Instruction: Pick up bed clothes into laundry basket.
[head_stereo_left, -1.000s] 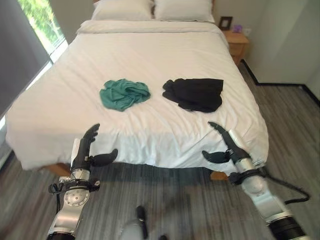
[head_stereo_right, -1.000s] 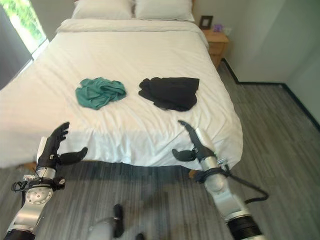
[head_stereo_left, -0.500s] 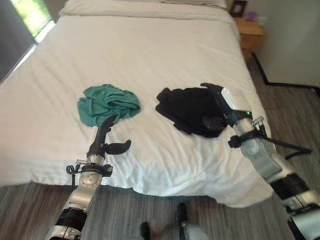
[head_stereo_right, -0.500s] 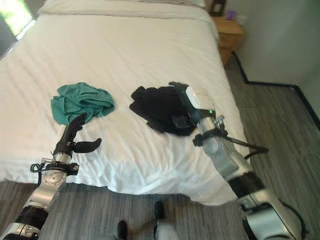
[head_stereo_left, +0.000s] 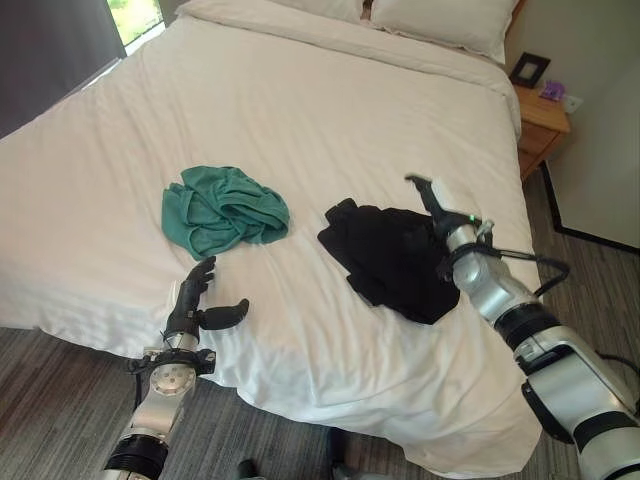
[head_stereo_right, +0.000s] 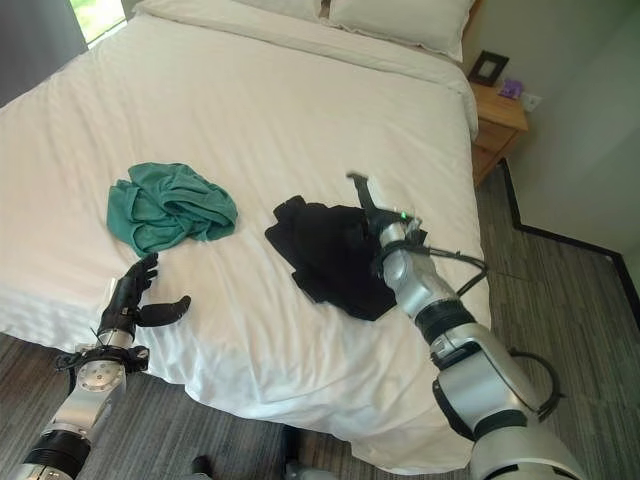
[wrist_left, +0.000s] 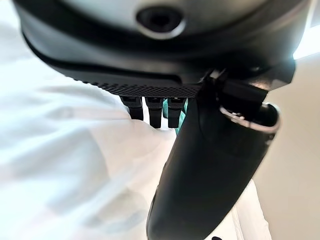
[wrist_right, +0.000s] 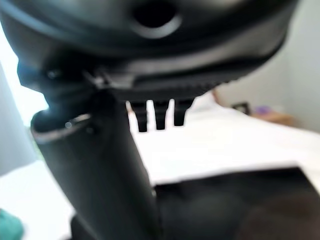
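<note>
Two pieces to collect: the black garment is bunched up on the bed toward my right side, and the green garment sits crumpled well apart from it, over on the left. Both are flat on the white duvet, neither lifted yet.

My right hand is at the far-right edge of the black pile with the fingers straight and pointing up the bed — open, nothing in it. The right wrist view backs that up: straight fingers, black cloth spread below them. My left hand is open too, thumb out, held above the duvet near the bed's front edge just short of the green one.

How I'd play it: tip the right hand down so the fingers dig into the thick bunched middle of the black garment rather than the thin edge, then curl and lift straight up. Grab too shallow and I'd guess I either get one loose layer or pinch the duvet along with it. Left hand needs to reach forward a bit more before closing on the green. No laundry basket spotted so far.
</note>
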